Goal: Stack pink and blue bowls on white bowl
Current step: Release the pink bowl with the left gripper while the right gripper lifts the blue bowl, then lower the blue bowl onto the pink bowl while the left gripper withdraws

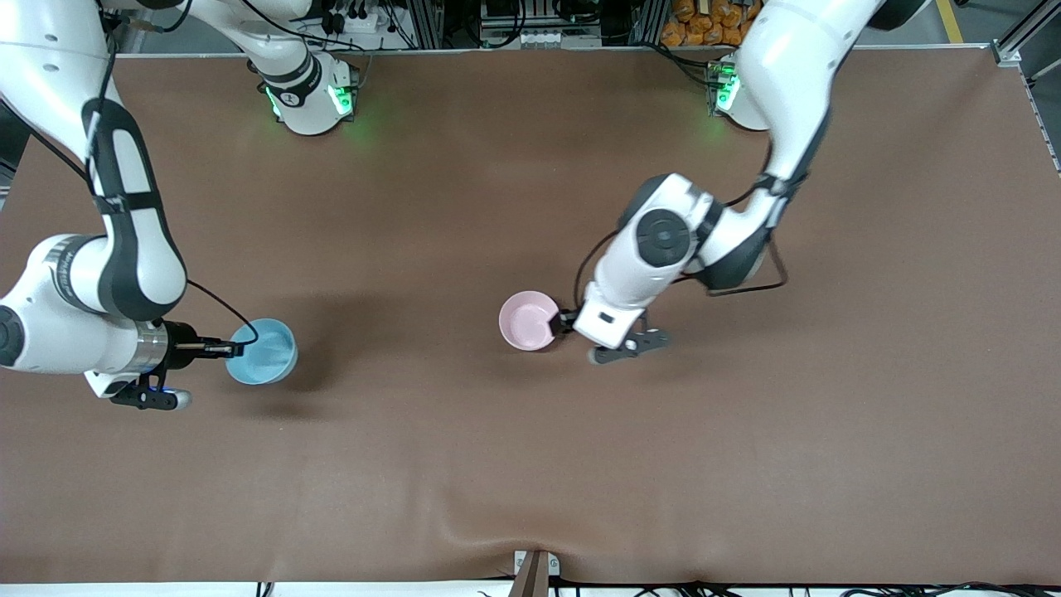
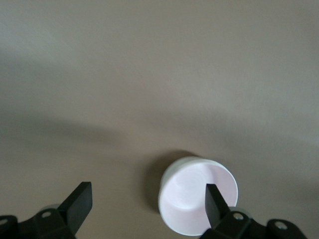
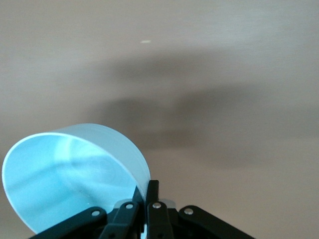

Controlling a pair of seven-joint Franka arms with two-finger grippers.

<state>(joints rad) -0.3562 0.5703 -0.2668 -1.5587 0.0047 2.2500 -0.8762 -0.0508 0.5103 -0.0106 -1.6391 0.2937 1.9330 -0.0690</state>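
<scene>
Pink bowl point(image 1: 529, 321) sat upright on the brown desk point(image 1: 530, 464) near its middle, a little closer to the front edge than to the edge where the robot bases stood. It looked like thin, light, rigid plastic with a smooth and probably slippery wall, so the rim seemed the sensible place to pinch. The left gripper point(image 1: 565, 322) hung spread open just beside it on the side facing the left arm's end, with one finger point(image 2: 215, 203) over the rim in the left wrist view and the other finger point(image 2: 79, 201) well clear. The blue bowl point(image 1: 263, 351) was in the air about midway between the desk's middle and the edge at the right arm's end, tilted, its rim pinched in the clenched right gripper point(image 1: 234, 349). It likely weighed very little. No white bowl could be seen in any view.
</scene>
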